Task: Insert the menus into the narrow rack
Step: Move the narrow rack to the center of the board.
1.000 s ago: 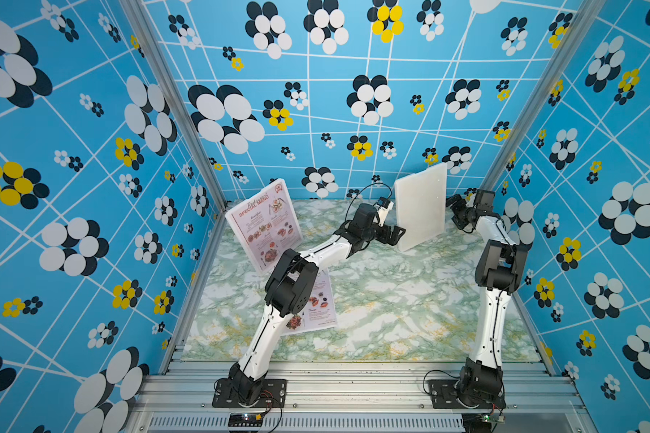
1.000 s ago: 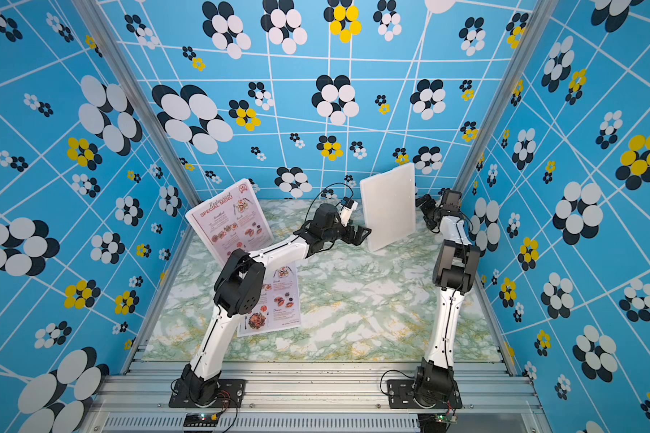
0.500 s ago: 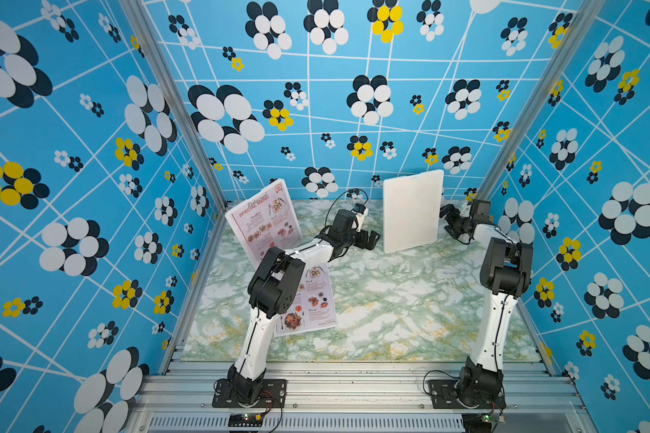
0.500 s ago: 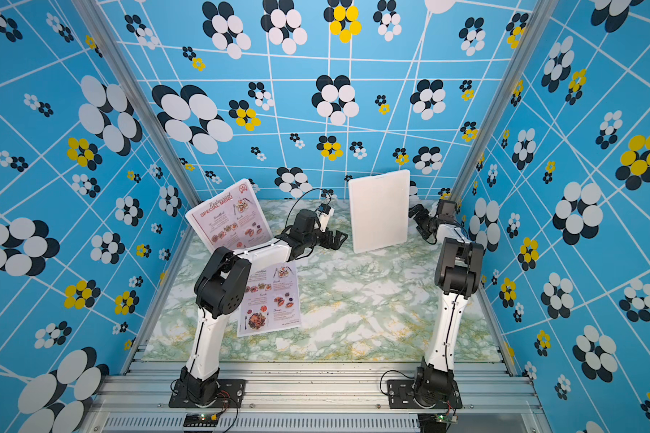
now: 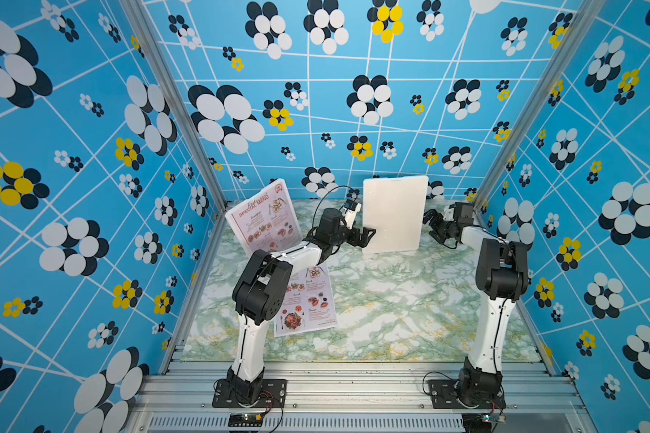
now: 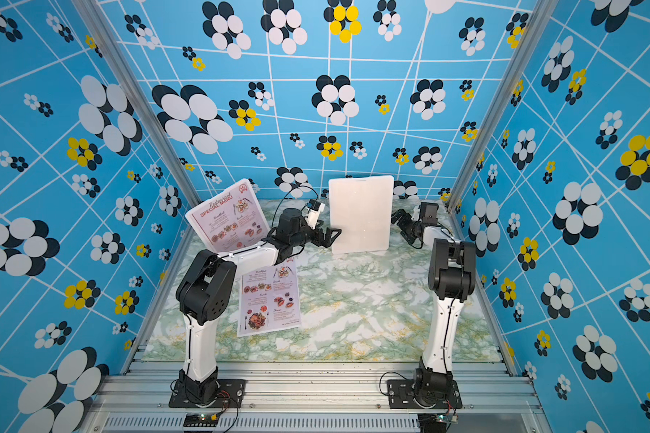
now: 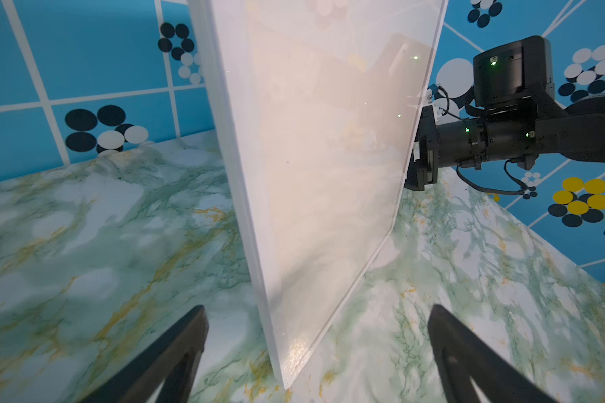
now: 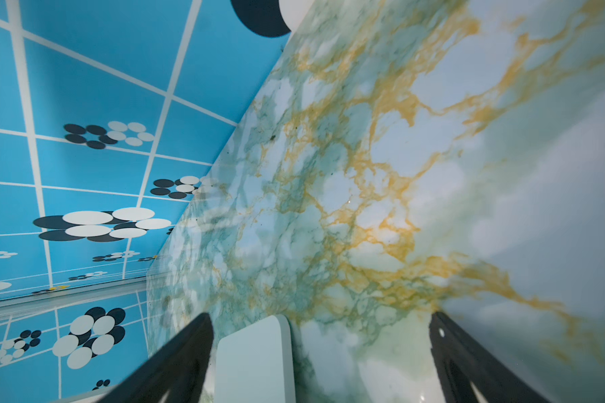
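Observation:
The narrow rack (image 5: pixel 394 213) (image 6: pixel 361 213) is a white slab standing upright on the marble table near the back wall. My left gripper (image 5: pixel 366 236) (image 6: pixel 333 236) is open at its lower left edge. In the left wrist view the rack's (image 7: pixel 322 157) corner sits between the spread jaws of the left gripper (image 7: pixel 316 310), touching neither. My right gripper (image 5: pixel 430 225) (image 6: pixel 400 223) is open at the rack's right side. Seen from the right wrist, the right gripper (image 8: pixel 320 315) has a rack (image 8: pixel 255 363) corner close to one finger. One menu (image 5: pixel 265 221) (image 6: pixel 229 221) stands tilted at the back left. Another menu (image 5: pixel 308 303) (image 6: pixel 271 300) lies flat, partly under my left arm.
Blue flowered walls close in the table (image 5: pixel 391 311) on three sides, with metal posts (image 5: pixel 188 123) at the back corners. An aluminium rail (image 5: pixel 353 382) carries both arm bases along the front edge.
The rack was tilted and further right. It now stands upright and has shifted left. Both grippers moved left with it, the left one drawing back along its edge.

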You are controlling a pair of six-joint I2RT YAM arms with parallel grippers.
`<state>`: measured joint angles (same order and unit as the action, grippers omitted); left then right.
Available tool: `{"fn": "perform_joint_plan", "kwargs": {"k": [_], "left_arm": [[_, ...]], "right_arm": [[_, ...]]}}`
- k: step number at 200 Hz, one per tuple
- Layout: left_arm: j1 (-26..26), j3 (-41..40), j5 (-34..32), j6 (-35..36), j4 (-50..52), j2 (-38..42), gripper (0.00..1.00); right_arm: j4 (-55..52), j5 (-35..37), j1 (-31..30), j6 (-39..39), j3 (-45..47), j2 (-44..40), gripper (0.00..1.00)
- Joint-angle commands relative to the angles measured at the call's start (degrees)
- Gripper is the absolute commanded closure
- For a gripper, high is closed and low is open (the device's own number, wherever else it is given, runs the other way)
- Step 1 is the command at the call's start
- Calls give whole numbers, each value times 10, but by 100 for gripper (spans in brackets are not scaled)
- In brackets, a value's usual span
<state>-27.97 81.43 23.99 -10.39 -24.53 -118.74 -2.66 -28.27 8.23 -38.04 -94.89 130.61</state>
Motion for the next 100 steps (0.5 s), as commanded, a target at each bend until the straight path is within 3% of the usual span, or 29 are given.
{"fn": "perform_joint_plan", "kwargs": {"k": [1, 35, 62, 100], "left_arm": [[16, 17, 79, 12, -58, -19, 0], [13, 87, 132, 0, -58, -68, 0], [1, 126, 152, 2, -50, -101, 0], [0, 99, 159, -20, -92, -103, 0]], "right_arm": [[-55, 18, 5, 10, -58, -11, 1], [-106, 13, -6, 5, -149, 27, 1], [-129, 15, -20, 13, -170, 38, 1], [-129, 15, -39, 17, -156, 35, 1]]}}
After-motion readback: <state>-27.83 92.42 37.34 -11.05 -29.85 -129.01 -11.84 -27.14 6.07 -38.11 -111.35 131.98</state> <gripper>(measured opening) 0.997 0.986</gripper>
